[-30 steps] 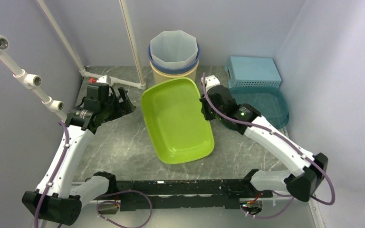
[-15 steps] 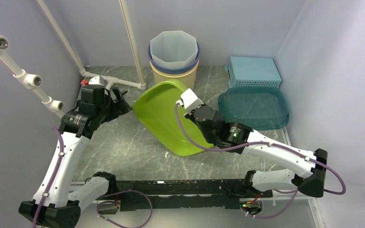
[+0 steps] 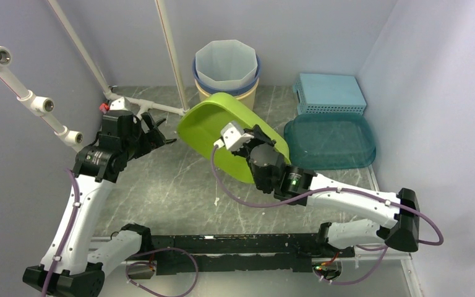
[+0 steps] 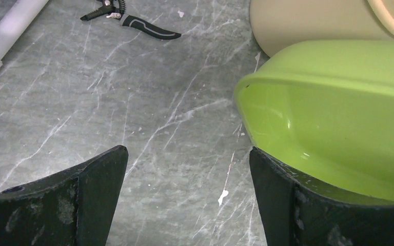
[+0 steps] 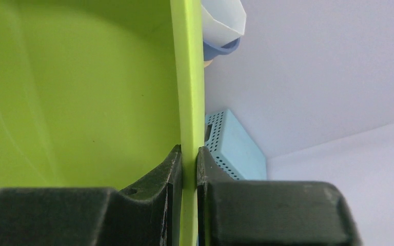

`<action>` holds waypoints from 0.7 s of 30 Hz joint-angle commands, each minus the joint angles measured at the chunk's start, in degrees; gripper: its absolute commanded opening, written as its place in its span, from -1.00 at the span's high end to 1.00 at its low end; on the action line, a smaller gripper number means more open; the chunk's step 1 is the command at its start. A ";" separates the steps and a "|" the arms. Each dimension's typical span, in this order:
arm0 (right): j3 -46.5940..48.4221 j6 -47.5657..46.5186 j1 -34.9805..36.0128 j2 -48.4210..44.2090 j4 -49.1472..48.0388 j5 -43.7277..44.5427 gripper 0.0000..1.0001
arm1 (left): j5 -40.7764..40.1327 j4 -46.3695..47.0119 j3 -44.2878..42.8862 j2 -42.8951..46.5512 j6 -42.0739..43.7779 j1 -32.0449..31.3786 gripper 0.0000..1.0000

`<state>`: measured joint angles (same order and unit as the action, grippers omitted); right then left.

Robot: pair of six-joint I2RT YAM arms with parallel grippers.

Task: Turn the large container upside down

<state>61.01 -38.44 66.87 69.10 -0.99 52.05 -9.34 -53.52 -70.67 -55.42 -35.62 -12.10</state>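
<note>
The large container, a lime green oval tub, stands steeply tilted at mid-table, its open side facing left and its base turned up and to the right. My right gripper is shut on its rim; in the right wrist view both fingers pinch the thin green rim, with the container's inside to the left. My left gripper is open just left of the tub. In the left wrist view its jaws stand wide over bare table, the right finger close to the container's edge.
Stacked buckets stand behind the tub. A teal tray and a light blue perforated basket lie at the right. White pipes run along the back left, with pliers on the table near them.
The tub lay flat a second ago. My right gripper has lifted its right rim and swung left, tipping it up onto its left side. The left gripper has shifted slightly up and to the left.
</note>
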 commanded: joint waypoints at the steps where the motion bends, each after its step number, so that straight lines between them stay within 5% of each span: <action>1: -2.67 -11.68 2.32 1.46 -13.74 4.56 1.00 | -1.84 0.05 -0.69 1.71 -0.02 -0.12 -0.88; 7: -6.68 -17.74 6.77 3.54 -18.17 4.36 1.00 | -2.72 0.26 -0.65 1.70 -0.40 -0.12 -0.89; 21: -7.02 -5.12 18.77 9.86 -3.88 6.59 1.00 | -4.71 -2.34 -4.70 1.68 1.16 1.87 -0.89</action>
<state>54.72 -53.23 83.29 75.44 -12.40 56.77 -12.10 -55.48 -72.36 -54.83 -35.14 -10.74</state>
